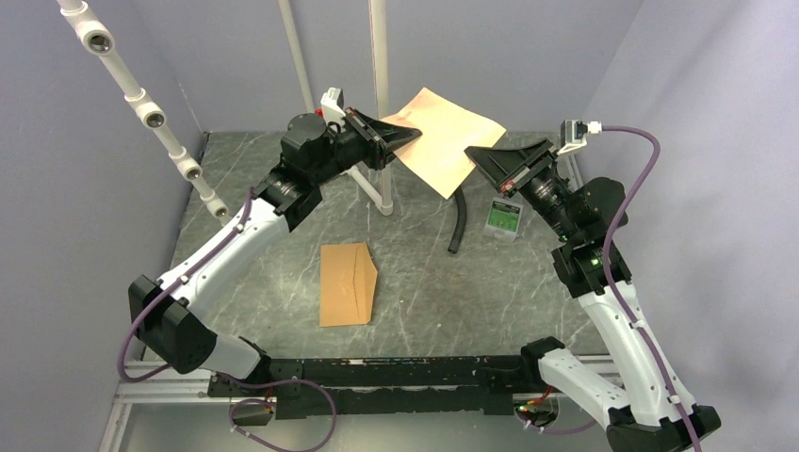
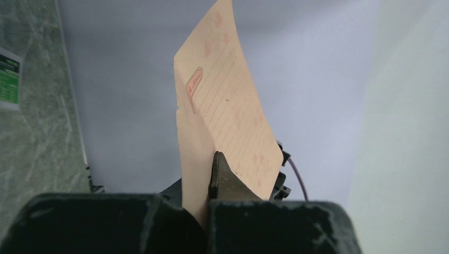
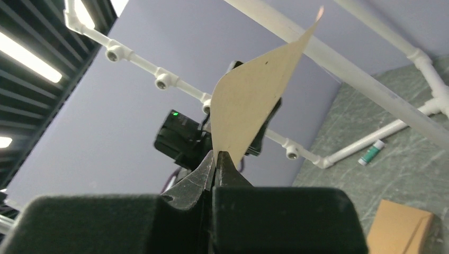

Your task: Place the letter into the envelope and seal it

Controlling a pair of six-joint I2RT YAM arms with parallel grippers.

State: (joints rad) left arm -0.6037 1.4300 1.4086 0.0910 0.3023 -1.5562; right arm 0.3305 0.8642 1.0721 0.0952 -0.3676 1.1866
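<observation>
The letter [image 1: 441, 137], a pale peach-pink sheet, hangs in the air high over the back of the table, held at opposite edges by both grippers. My left gripper [image 1: 411, 135] is shut on its left edge; the left wrist view shows the lined sheet [image 2: 227, 106] pinched between the jaws [image 2: 209, 180]. My right gripper [image 1: 471, 153] is shut on its right edge; in the right wrist view the sheet [image 3: 249, 95] bows upward from the closed jaws [image 3: 216, 156]. The orange-brown envelope [image 1: 347, 282] lies flat on the table, near the front middle, flap partly folded. It also shows in the right wrist view [image 3: 400, 230].
A white PVC pipe frame [image 1: 339, 169] and upright pole [image 1: 380, 94] stand at the back. A black hose [image 1: 459, 202] and a green-and-white packet [image 1: 505, 217] lie at the back right. A small tube [image 1: 296, 209] lies by the pipe.
</observation>
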